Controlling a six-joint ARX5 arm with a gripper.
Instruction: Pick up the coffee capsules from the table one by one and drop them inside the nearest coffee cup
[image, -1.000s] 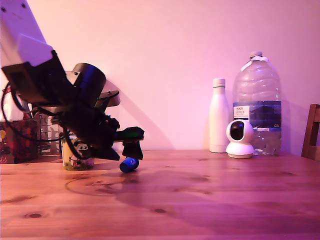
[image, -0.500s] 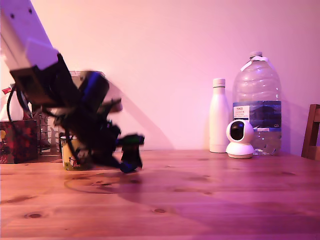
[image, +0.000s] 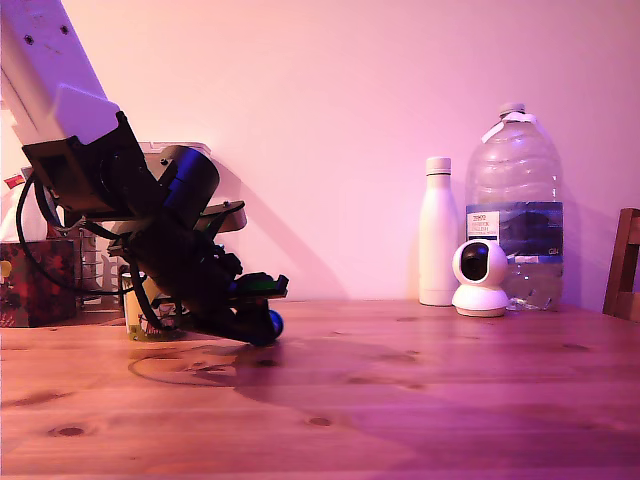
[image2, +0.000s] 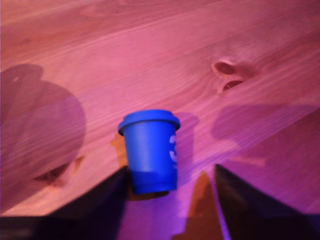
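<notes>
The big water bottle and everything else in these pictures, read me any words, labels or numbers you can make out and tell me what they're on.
"TESCO": small print at the top of the blue-and-white label on the large water bottle.
Remaining print on that label: too small to read.
White mark on the blue coffee capsule, wrist view: partly turned away, unreadable.
Printed coffee cup behind the arm: mostly hidden, no text legible.
White bottle and small white camera: no text visible.

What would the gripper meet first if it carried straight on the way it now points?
Most likely the blue capsule, lying between the open gripper fingers, one finger beside it. Beyond it is only the table.
</notes>
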